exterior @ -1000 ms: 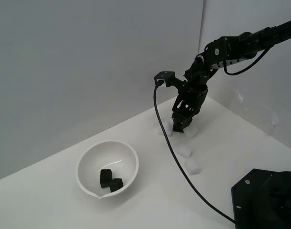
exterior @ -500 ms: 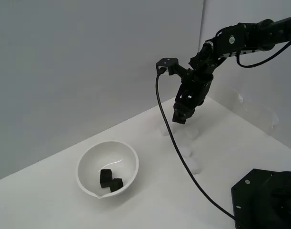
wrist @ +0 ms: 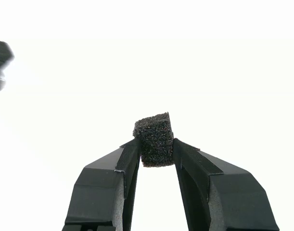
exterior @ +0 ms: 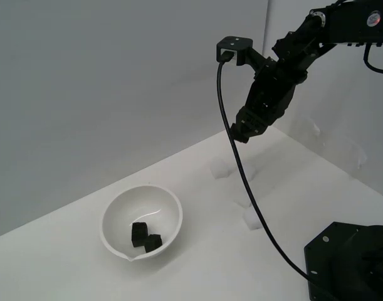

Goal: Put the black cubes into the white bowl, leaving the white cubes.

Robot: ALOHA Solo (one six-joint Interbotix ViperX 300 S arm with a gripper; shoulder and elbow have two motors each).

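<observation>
Two black cubes already sit in the white bowl; I have the third cube pinched in the gripper, high to the bowl's right, not yet delivered.

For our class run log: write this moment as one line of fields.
tool: shut on black cube | height: raised above table | white bowl: two black cubes inside | white cubes: on table

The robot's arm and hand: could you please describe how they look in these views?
The arm is matte black, built of blocky jointed segments, with a small black box mounted on a bracket near the wrist. A thin black cable hangs from that box in a long loop. The hand has two flat, angular black fingers with faceted outer faces.
</observation>
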